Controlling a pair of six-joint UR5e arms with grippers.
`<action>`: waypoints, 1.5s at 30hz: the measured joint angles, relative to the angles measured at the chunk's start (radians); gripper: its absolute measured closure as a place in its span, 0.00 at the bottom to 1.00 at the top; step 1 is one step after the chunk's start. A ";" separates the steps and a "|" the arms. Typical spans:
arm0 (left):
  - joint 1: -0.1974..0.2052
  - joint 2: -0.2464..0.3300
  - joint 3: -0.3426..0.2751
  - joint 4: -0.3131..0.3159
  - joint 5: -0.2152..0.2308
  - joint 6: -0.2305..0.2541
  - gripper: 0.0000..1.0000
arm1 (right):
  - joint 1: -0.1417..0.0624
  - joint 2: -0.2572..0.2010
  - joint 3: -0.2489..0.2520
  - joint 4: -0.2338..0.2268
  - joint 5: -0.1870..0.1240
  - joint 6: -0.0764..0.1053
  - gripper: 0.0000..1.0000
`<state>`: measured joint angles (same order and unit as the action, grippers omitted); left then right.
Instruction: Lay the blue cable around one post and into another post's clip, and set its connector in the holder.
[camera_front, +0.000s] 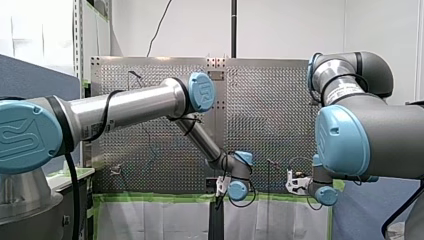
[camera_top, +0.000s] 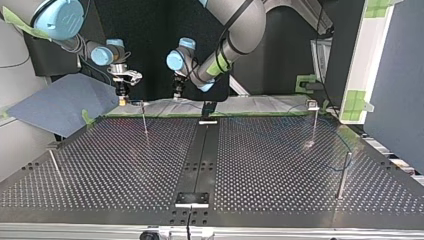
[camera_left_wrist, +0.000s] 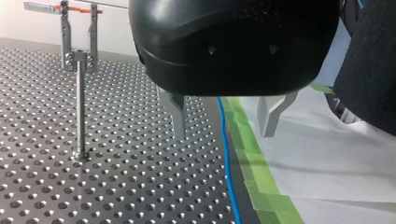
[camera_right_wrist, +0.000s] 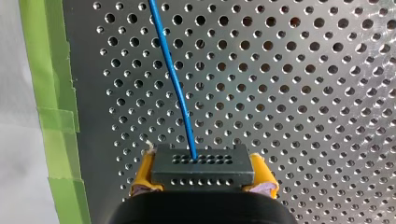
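Clearly, the connector (camera_right_wrist: 203, 164) is held by my right gripper (camera_right_wrist: 204, 175): the yellow pads (camera_right_wrist: 144, 173) are closed on its two sides. The blue cable (camera_right_wrist: 180, 88) comes out of the connector's face and runs ahead over the perforated table (camera_right_wrist: 303, 93), just beside the edge that is lined with green tape (camera_right_wrist: 51, 93).

In the left wrist view, the metal fingers (camera_left_wrist: 176, 114) of my left gripper (camera_left_wrist: 223, 133) are spread wide and nothing is held between them. The cable is seen below the gap, laid along a taped table edge, and a white sheet (camera_left_wrist: 327, 163) is spread beyond the tape. A thin post (camera_left_wrist: 81, 107) with a clip (camera_left_wrist: 77, 56) on its top stands upright on the plate, well apart from the fingers and from the cable.

In the top view, both grippers are found at the table's far edge, my right one (camera_top: 121, 95) toward the far left corner and my left one (camera_top: 176, 94) near the middle of that edge. Several posts (camera_top: 342, 175) are seen toward the table's edges, well apart, so wide room is left between them. A black strip (camera_top: 200, 155) crosses the middle from far edge to near edge.
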<state>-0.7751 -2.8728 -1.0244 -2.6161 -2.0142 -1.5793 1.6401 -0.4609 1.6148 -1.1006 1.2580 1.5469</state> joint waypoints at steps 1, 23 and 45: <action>0.001 0.000 0.001 0.000 0.001 0.000 0.24 | 0.000 0.000 0.000 0.000 0.000 0.000 0.92; 0.030 -0.056 0.099 -0.088 -0.013 -0.005 0.24 | 0.005 0.000 0.000 0.001 0.000 0.000 0.92; 0.052 -0.057 0.096 -0.089 -0.023 -0.014 0.24 | 0.007 0.000 -0.001 -0.001 0.000 0.000 0.92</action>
<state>-0.7234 -2.9301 -0.9284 -2.7050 -2.0368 -1.5935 1.6470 -0.4612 1.6141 -1.1013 1.2580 1.5467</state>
